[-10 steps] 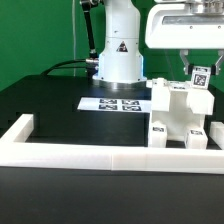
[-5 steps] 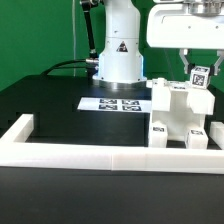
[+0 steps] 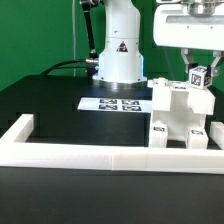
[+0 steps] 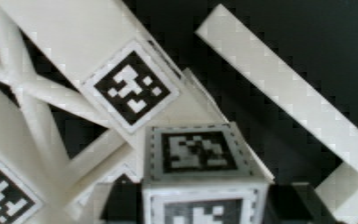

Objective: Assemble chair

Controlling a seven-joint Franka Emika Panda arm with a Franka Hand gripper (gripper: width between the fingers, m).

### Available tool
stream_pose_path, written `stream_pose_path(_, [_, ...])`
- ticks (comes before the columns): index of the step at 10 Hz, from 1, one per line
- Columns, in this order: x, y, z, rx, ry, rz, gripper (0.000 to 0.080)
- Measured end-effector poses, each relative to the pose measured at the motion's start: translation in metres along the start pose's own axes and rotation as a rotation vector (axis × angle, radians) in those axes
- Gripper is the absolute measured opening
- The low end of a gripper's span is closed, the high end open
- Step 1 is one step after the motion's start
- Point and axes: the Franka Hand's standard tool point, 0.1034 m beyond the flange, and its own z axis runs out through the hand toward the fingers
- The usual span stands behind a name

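The partly built white chair (image 3: 178, 118) stands at the exterior view's right, just behind the border rail, with tags on its lower blocks. My gripper (image 3: 197, 70) hangs over its upper right corner and is shut on a small white tagged chair piece (image 3: 199, 76), which is at or just above the structure's top; I cannot tell if they touch. In the wrist view the held piece (image 4: 197, 165) sits between the jaws of my gripper (image 4: 197, 205), showing two tagged faces. Below it lie the chair's slanted bars and a large tag (image 4: 131, 85).
The marker board (image 3: 115, 104) lies flat in front of the robot base (image 3: 118, 60). A long white border rail (image 3: 110, 156) runs along the front and up the left side. A white rail also shows in the wrist view (image 4: 291, 85). The table is black.
The gripper body has turned in place, still holding the small tagged piece. The chair structure has not moved.
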Motion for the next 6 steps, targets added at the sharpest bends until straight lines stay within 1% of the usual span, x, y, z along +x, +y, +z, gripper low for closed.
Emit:
stream_pose_path(5, [-0.0015, -0.0008, 0.0002, 0.000, -0.001, 0.324, 0.0285])
stream_pose_path(6, [-0.0018, -0.0009, 0.0003, 0.000, -0.002, 0.354, 0.0285])
